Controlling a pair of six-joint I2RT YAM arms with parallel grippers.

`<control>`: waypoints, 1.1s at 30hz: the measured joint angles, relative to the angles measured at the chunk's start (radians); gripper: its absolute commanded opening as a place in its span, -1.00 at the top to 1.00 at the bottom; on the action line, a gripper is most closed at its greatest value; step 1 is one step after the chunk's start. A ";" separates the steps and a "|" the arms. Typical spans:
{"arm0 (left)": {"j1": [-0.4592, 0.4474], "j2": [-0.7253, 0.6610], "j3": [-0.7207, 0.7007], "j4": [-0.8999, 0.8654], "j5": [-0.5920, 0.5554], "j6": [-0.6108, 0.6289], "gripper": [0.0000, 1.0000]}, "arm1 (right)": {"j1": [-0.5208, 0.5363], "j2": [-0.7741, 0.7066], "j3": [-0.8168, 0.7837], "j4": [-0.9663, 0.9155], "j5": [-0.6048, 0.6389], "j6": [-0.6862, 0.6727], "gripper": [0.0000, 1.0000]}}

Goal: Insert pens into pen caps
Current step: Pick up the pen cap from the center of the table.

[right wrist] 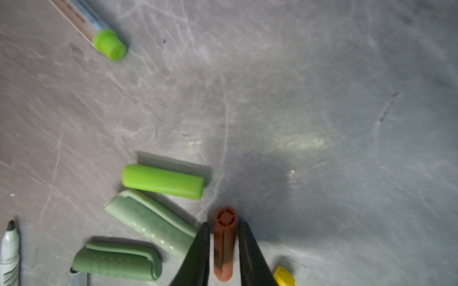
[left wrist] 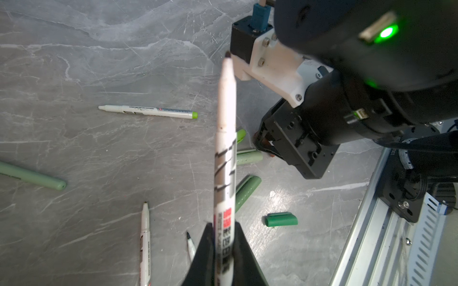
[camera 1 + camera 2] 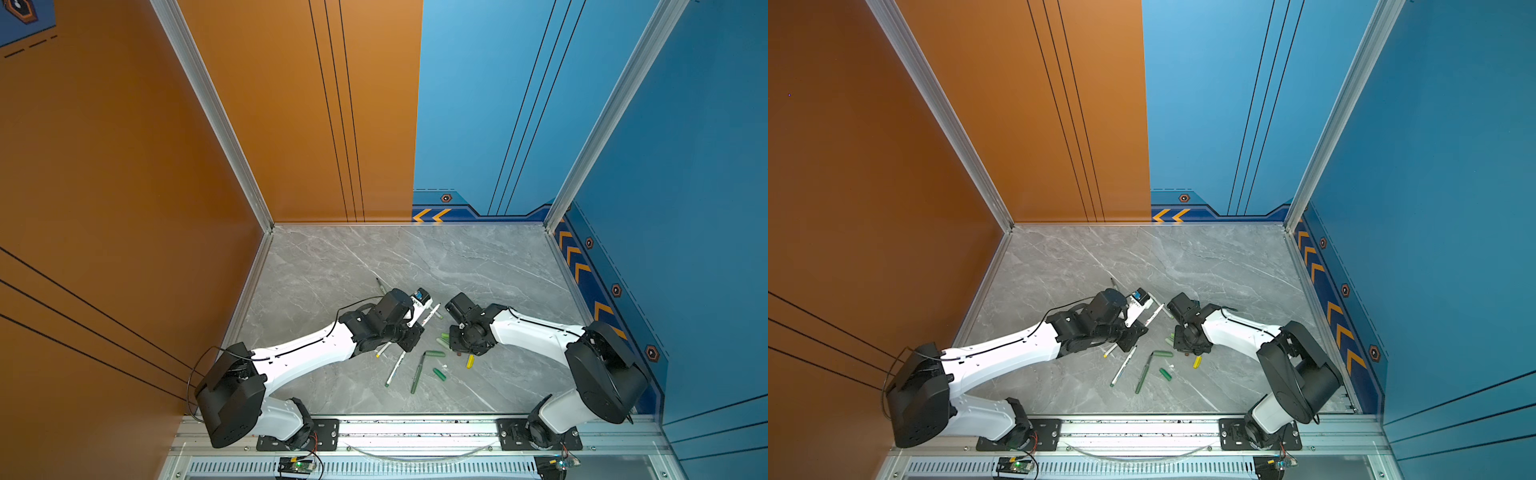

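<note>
My left gripper (image 2: pixel 224 224) is shut on a white-barrelled pen (image 2: pixel 225 123) with a dark tip, which it holds above the table; in both top views this pen (image 3: pixel 431 314) (image 3: pixel 1154 314) slants between the two wrists. My right gripper (image 1: pixel 225 224) is down at the table, its fingers closing on either side of a brown pen cap (image 1: pixel 224 245) (image 3: pixel 459 354). Beside it lie a bright green cap (image 1: pixel 163 182), a pale green cap (image 1: pixel 151 222), a darker green cap (image 1: pixel 116 263) and a yellow cap (image 1: pixel 285 276). A dark green cap (image 2: pixel 281 219) lies apart.
Loose pens lie on the grey marble table: one with a light green end (image 2: pixel 148 111), a sage-green one (image 2: pixel 32 175), a white one (image 2: pixel 145 242), a dark green one (image 3: pixel 417 376). The right arm's wrist (image 2: pixel 297 138) is close to the held pen's tip. An aluminium rail (image 3: pixel 415 428) runs along the front edge.
</note>
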 measured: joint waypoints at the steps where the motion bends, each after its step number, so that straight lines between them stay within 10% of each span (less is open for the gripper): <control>1: 0.000 0.000 0.000 0.000 0.000 0.000 1.00 | 0.000 0.001 0.000 0.000 0.000 0.000 0.63; 33: 0.000 0.095 0.000 0.087 0.076 -0.050 1.00 | -0.261 -0.304 0.047 0.166 -0.102 0.044 0.82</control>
